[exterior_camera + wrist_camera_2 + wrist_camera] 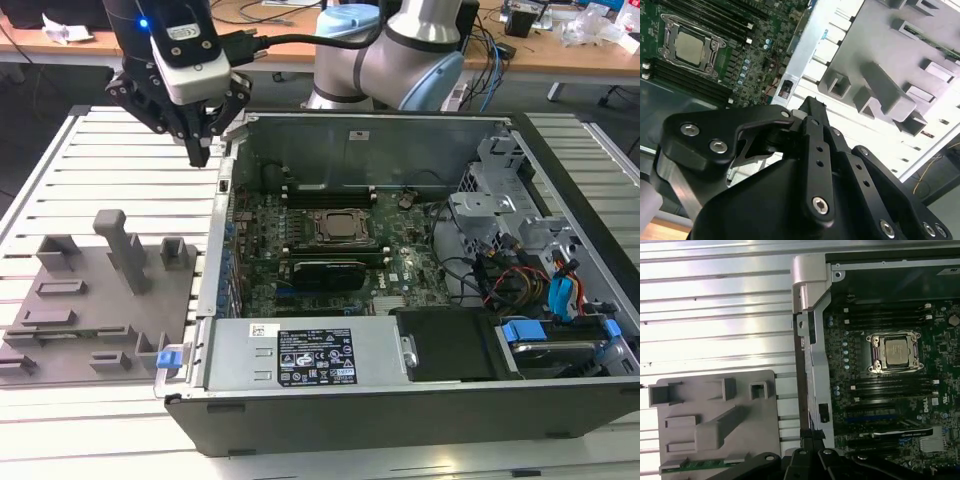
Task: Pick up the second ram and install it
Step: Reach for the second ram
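The gripper [201, 155] hung above the white slatted table [90, 170], just outside the far corner of the open computer case [400, 410], on the exterior view's left. Its black fingers were drawn together into a single point, and nothing could be seen pinched between them in the exterior view or in either wrist view [812, 107] [810, 440]. The second ram [705, 464] lay apart from the gripper as a thin green strip in a slot along the edge of the grey tray [90, 300]. It showed in the second wrist view [932, 37] as well, among the tray's raised blocks. The tray rested flat on the table, just beside the case's side wall on the exterior view's left. Inside the case the green motherboard [400, 270] lay exposed, with the metal-framed processor socket [894, 351] at its middle. Long black memory slots [890, 385] with white end clips ran along both sides of the socket. A blue clip [172, 354] stuck out at the near corner of the case, close to the tray.
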`<state>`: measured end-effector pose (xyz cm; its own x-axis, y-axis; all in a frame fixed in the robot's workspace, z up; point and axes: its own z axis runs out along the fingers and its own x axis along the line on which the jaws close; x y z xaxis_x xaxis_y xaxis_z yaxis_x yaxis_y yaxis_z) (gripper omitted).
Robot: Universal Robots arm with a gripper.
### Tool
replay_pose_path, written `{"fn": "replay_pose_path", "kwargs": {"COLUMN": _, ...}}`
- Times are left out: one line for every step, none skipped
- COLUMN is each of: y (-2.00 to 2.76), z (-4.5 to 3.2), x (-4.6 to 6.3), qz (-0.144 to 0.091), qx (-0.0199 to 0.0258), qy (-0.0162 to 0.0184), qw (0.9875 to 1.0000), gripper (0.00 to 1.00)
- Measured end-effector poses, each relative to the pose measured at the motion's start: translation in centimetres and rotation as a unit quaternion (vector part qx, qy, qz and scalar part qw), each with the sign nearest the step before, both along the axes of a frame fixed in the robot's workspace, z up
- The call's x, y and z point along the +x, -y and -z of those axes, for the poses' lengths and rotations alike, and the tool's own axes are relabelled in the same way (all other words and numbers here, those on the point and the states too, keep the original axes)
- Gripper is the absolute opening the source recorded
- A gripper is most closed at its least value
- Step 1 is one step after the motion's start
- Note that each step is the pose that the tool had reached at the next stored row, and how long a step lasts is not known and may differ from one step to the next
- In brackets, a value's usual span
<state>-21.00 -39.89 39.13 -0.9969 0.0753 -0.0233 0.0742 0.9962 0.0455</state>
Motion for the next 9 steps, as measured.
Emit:
{"fn": "replay_pose_path", "kwargs": {"y": 0.00, "z": 0.01, "x": -0.3, "qz": 0.000, "qx": 0.0000, "qy": 0.0000, "qw": 1.0000, "gripper": 0.11}}
{"fn": "replay_pose_path", "kwargs": {"y": 0.00, "z": 0.02, "x": -0.6, "qz": 0.000, "qx": 0.0000, "qy": 0.0000, "qw": 1.0000, "gripper": 0.11}}
{"fn": "replay_pose_path", "kwargs": {"y": 0.00, "z": 0.03, "x": -1.0, "qz": 0.000, "qx": 0.0000, "qy": 0.0000, "qw": 1.0000, "gripper": 0.11}}
{"fn": "replay_pose_path", "kwargs": {"y": 0.00, "z": 0.03, "x": -1.3, "qz": 0.000, "qx": 0.0000, "qy": 0.0000, "qw": 1.0000, "gripper": 0.11}}
{"fn": "replay_pose_path", "kwargs": {"y": 0.00, "z": 0.04, "x": -1.8, "qz": 0.000, "qx": 0.0000, "qy": 0.0000, "qw": 1.0000, "gripper": 0.11}}
{"fn": "replay_pose_path", "kwargs": {"y": 0.00, "z": 0.06, "x": -2.2, "qz": 0.000, "qx": 0.0000, "qy": 0.0000, "qw": 1.0000, "gripper": 0.11}}
{"fn": "replay_pose_path", "kwargs": {"y": 0.00, "z": 0.06, "x": -2.5, "qz": 0.000, "qx": 0.0000, "qy": 0.0000, "qw": 1.0000, "gripper": 0.11}}
{"fn": "replay_pose_path", "kwargs": {"y": 0.00, "z": 0.07, "x": -2.7, "qz": 0.000, "qx": 0.0000, "qy": 0.0000, "qw": 1.0000, "gripper": 0.11}}
{"fn": "replay_pose_path", "kwargs": {"y": 0.00, "z": 0.07, "x": -2.9, "qz": 0.000, "qx": 0.0000, "qy": 0.0000, "qw": 1.0000, "gripper": 0.11}}
